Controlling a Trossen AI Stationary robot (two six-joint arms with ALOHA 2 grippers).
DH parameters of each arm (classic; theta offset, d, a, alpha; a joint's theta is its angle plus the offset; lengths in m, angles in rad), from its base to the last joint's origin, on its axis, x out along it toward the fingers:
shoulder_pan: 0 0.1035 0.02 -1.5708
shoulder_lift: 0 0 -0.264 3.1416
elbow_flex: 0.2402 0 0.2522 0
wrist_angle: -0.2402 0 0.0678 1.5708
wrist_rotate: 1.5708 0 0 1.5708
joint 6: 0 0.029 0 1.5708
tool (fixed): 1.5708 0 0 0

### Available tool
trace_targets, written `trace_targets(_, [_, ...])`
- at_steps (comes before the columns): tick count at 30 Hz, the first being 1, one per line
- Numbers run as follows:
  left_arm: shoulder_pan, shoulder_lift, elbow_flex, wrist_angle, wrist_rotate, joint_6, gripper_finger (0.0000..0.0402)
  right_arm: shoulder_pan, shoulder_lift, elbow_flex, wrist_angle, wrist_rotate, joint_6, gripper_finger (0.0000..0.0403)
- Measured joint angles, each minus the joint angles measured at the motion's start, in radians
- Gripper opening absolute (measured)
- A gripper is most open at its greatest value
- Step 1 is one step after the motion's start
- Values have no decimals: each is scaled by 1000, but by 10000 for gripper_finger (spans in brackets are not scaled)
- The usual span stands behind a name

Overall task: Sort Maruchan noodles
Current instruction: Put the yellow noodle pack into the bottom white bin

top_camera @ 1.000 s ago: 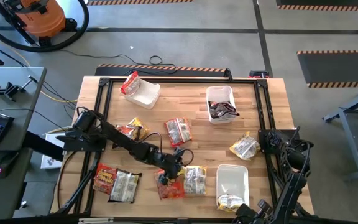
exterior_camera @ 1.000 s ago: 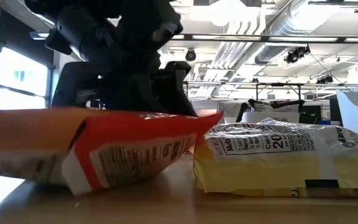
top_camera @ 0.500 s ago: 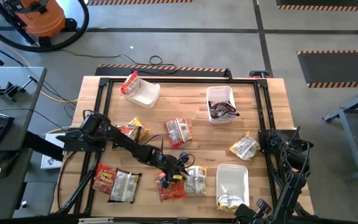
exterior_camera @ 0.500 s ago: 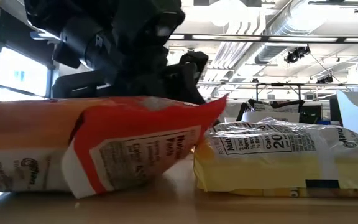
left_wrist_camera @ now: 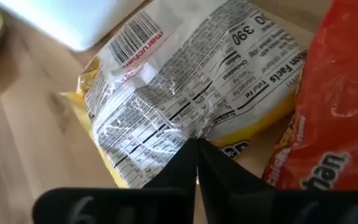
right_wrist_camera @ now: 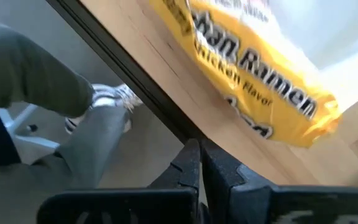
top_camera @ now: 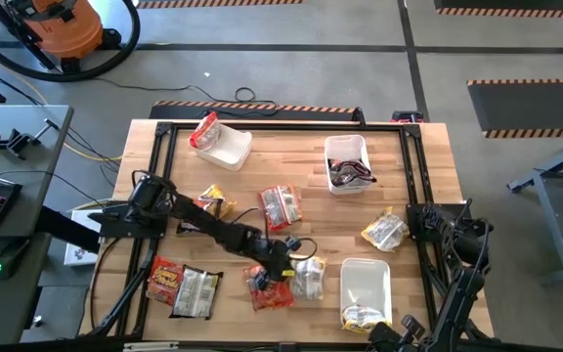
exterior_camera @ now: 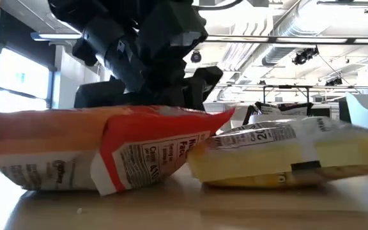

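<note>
A yellow-white Maruchan packet [top_camera: 309,278] lies print side up near the table's front middle, beside a red-orange packet [top_camera: 270,291]. My left gripper [top_camera: 292,266] reaches in from the left and is shut on the yellow-white packet's [left_wrist_camera: 191,74] wrapper. In the low view this packet [exterior_camera: 280,153] sits slightly tilted on the wood next to the red one [exterior_camera: 107,150]. My right gripper [top_camera: 404,330] waits shut at the front right edge, holding nothing, near a yellow packet [right_wrist_camera: 260,68]. My left gripper pinches a raised crinkle of the wrapper [left_wrist_camera: 194,132] between its two fingers, on the packet's printed face near the side toward the red packet. The fingers come slanting down from the table's left. The packet's underside rests on the table.
A white bin [top_camera: 231,149] at the far left holds a red packet [top_camera: 204,129]. Another bin [top_camera: 347,149] at the far right holds dark packets. A near-right bin [top_camera: 365,279] has a yellow packet [top_camera: 362,316]. Loose packets lie at centre [top_camera: 281,206], left [top_camera: 208,204], front left [top_camera: 182,286] and right [top_camera: 384,232].
My left gripper has moved a little toward the table's right, from over the red packet to the yellow-white one, and has shut on its wrapper. The wrapper has bunched up and the packet has tilted; the red packet has shifted slightly.
</note>
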Motion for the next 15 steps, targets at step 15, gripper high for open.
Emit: trace_targets(15, [79, -123, 1, -214, 3, -94, 36, -17, -28, 0, 5, 107, -66, 0])
